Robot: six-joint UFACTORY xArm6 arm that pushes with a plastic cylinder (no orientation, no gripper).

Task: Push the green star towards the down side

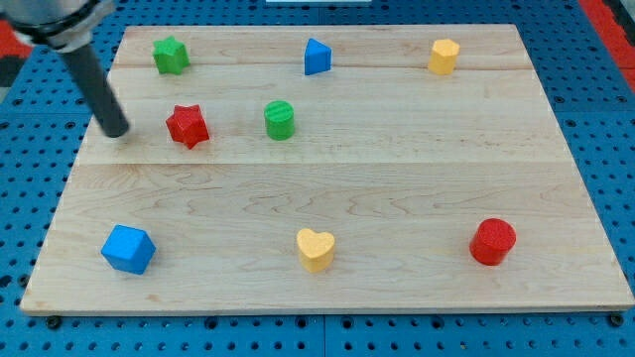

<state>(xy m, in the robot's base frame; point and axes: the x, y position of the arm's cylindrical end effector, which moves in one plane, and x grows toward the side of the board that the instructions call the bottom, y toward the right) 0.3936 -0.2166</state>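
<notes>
The green star (171, 55) sits near the board's top left corner. My tip (117, 131) rests on the board below and to the left of the green star, apart from it. It is just left of the red star (187, 126), with a small gap between them. The rod slants up to the view's top left.
A green cylinder (280, 120) stands right of the red star. A blue triangle (317, 57) and a yellow hexagon (444, 57) lie along the top. A blue cube (128, 248), a yellow heart (316, 250) and a red cylinder (492, 241) lie along the bottom. The wooden board (397, 178) carries them all.
</notes>
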